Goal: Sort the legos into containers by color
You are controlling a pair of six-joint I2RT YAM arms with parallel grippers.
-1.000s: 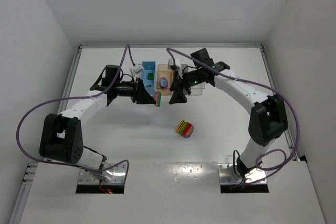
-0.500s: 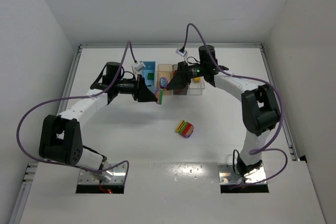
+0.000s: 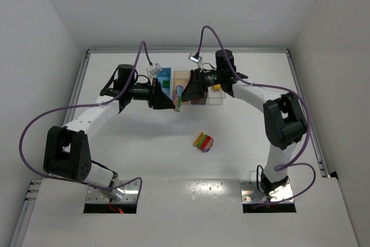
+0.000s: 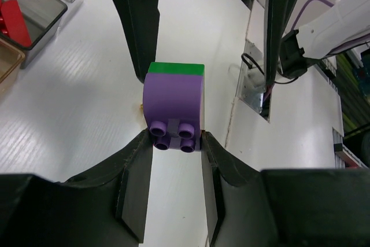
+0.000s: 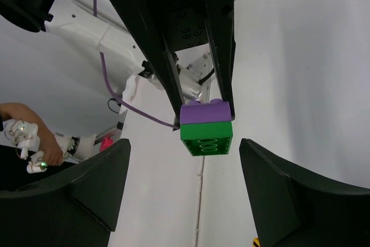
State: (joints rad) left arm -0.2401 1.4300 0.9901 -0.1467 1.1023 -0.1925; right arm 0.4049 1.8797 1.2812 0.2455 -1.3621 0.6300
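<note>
A purple lego with a green lego stacked on its far end (image 4: 173, 105) hangs in the air, and my left gripper (image 4: 176, 140) is shut on the purple end. In the top view this stack (image 3: 178, 99) is just in front of the containers, the blue bin (image 3: 165, 76) and the tan bin (image 3: 182, 76). My right gripper (image 5: 185, 163) faces the green end (image 5: 206, 138) with its jaws open on either side, not touching it. A multicoloured lego clump (image 3: 203, 142) lies on the table.
A clear bin (image 3: 217, 98) stands right of the tan one. The dark grey bin (image 4: 43, 24) holds a red brick (image 4: 14, 21). The right gripper's fingers (image 4: 136, 21) stand close to both sides of the held stack. White walls enclose the table.
My right arm has swung in from the right and turned its open gripper to face the left gripper. My left gripper has carried the purple-green stack slightly towards the bins.
</note>
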